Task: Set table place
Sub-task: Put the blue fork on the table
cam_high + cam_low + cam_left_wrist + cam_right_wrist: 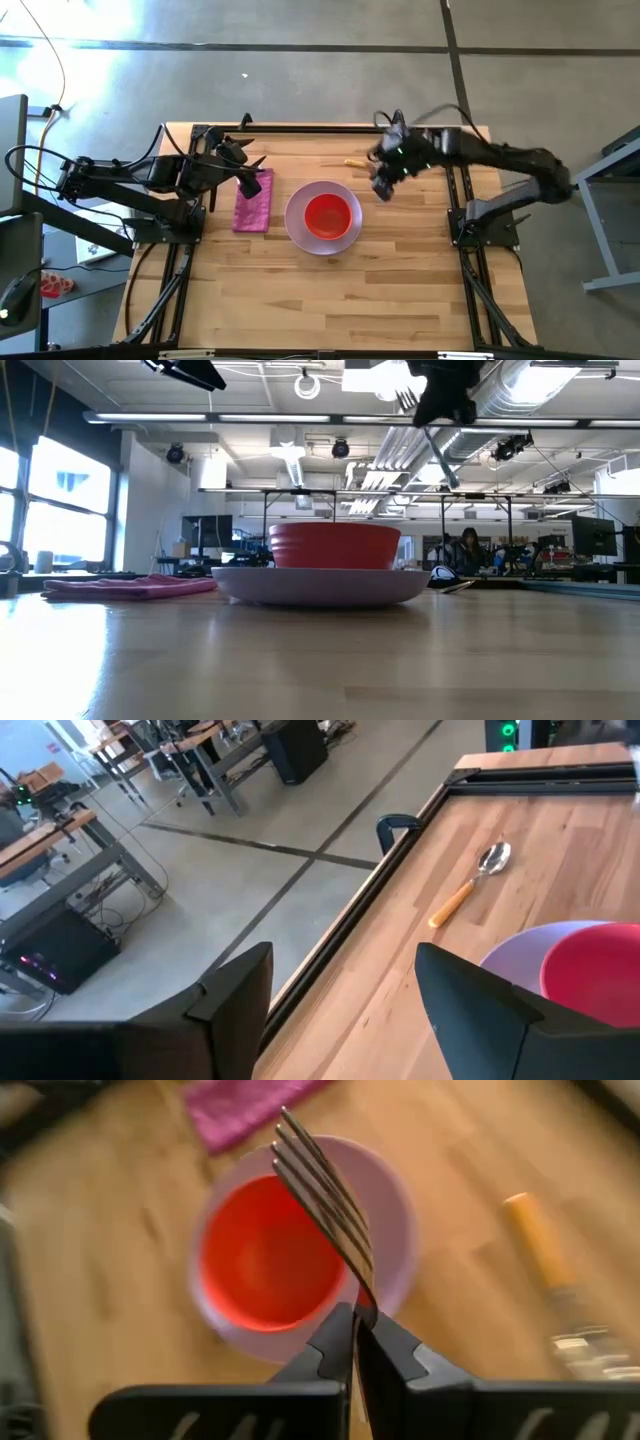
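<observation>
A red bowl (327, 215) sits inside the lavender plate (300, 232) at the middle of the table (330, 300). Left of the plate a magenta napkin (253, 203) lies flat. The yellow-handled spoon (355, 163) lies flat near the far edge. My right gripper (384, 184) hangs above the table to the right of the plate and is shut on the silver fork (325, 1185). My left gripper (340, 1010) hovers open over the napkin's far end, with nothing between its fingers. My right gripper pinches the fork's neck (364, 1302), just behind the tines, between its two fingers. The fingers slant down from the table's right side. The tines (405, 400) stick out past the fingertips, and the handle (442, 460) slants down below the gripper. The fork is lifted clear of the table.
A black rail (400, 870) edges the table's far side, with a clamp on it near the spoon (465, 885). Bare wood lies on the near side of the plate (320, 585) and to its right. Desks and a seated person (468, 550) show beyond the table.
</observation>
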Motion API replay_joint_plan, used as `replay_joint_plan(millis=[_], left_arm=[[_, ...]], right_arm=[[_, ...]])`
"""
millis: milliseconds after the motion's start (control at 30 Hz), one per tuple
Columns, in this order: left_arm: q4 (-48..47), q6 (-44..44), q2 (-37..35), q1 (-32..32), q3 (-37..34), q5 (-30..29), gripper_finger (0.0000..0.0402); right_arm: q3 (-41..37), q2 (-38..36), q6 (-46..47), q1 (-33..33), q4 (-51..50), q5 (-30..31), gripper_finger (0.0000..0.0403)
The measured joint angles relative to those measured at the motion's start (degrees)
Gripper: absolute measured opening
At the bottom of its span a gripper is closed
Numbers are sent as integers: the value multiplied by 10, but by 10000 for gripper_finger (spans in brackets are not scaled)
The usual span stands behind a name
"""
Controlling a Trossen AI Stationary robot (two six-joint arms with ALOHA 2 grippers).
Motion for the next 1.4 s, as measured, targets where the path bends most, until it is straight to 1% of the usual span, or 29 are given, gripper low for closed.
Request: replay_joint_plan(millis=[100,233,367,500,633,800,933,1100,1200,1400], left_arm=[[0,0,0,0,0,2,236],[0,-1,0,0,0,9,236],[0,-3,0,0,0,11,236],[-1,-10,0,0,0,11,236],[-2,-15,0,0,0,11,237],[-2,-19,0,0,0,11,237],[-2,-24,0,0,0,11,237],[-2,-29,1,0,0,11,237],[-2,-29,1,0,0,11,237],[-2,-31,1,0,0,11,237]], right_arm=[[-149,-77,91,25,147,-26,0],[-327,-160,211,54,319,-38,0],[-457,-207,313,86,431,-32,0],[-543,-215,370,115,540,-22,0],[-592,-210,393,131,563,-4,0],[-625,-210,392,134,576,-1,0],[-633,-210,376,134,575,18,0],[-633,-202,346,134,570,84,0],[-634,-186,343,134,567,117,0],[-634,-133,373,134,567,137,0]])
